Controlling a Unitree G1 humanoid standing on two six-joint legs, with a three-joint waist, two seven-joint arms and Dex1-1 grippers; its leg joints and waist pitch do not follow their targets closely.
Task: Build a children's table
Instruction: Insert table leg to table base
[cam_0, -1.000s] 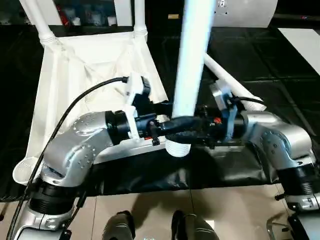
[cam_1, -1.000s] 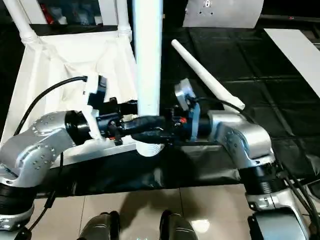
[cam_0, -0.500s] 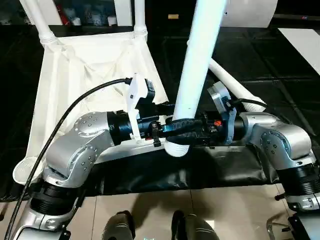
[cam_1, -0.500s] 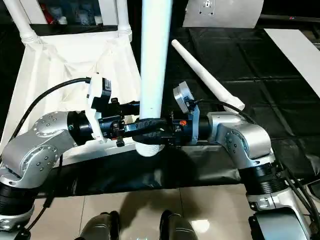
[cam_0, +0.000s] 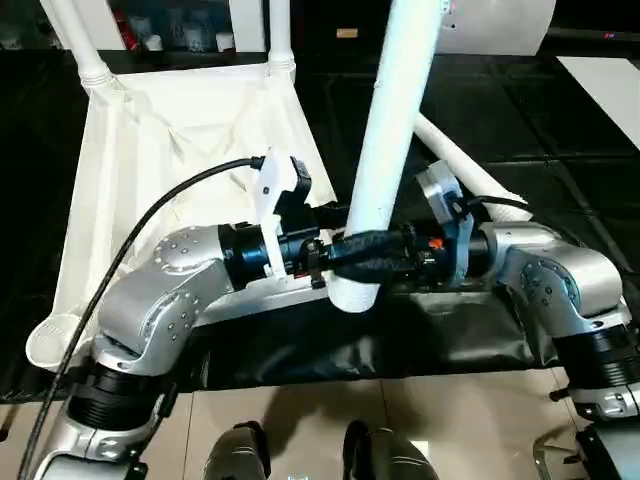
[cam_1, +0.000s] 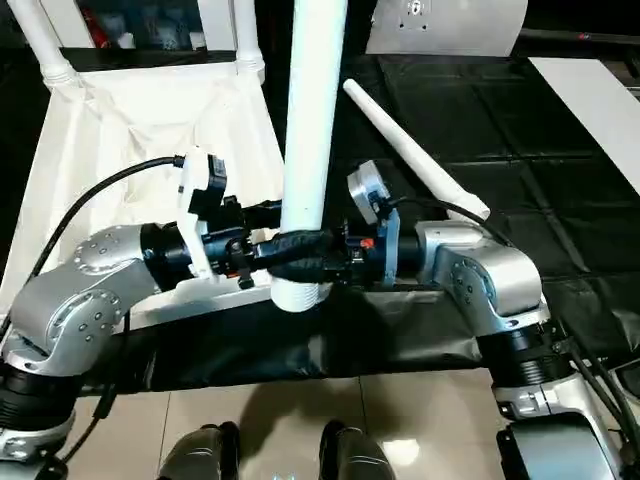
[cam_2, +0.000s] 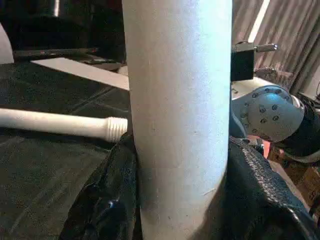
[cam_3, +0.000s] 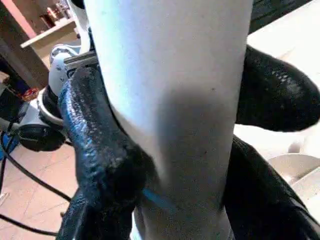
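Observation:
The children's table top (cam_0: 170, 140) lies upside down on the left, with two legs (cam_0: 278, 30) standing in its far corner sockets. A third white leg (cam_0: 395, 130) rises almost upright between my arms, its ribbed lower end (cam_0: 352, 293) just over the worktable's front edge. My left gripper (cam_0: 345, 248) is shut on this leg from the left, and my right gripper (cam_0: 372, 258) is shut on it from the right at the same height. The left wrist view has black fingers (cam_2: 107, 200) on both sides of the leg (cam_2: 177, 115). The right wrist view has fingers (cam_3: 100, 140) hugging it (cam_3: 175, 100) too.
A loose leg (cam_1: 410, 150) lies slantwise on the black-covered worktable (cam_1: 520, 120) behind my right arm. The top's near-left corner socket (cam_0: 50, 345) sits at the table's front edge. Tiled floor and my feet (cam_0: 240, 455) are below. A white panel (cam_0: 610, 80) lies far right.
My right gripper has closed on the leg. The leg's top has leaned slightly to the right, and my left wrist has turned a little.

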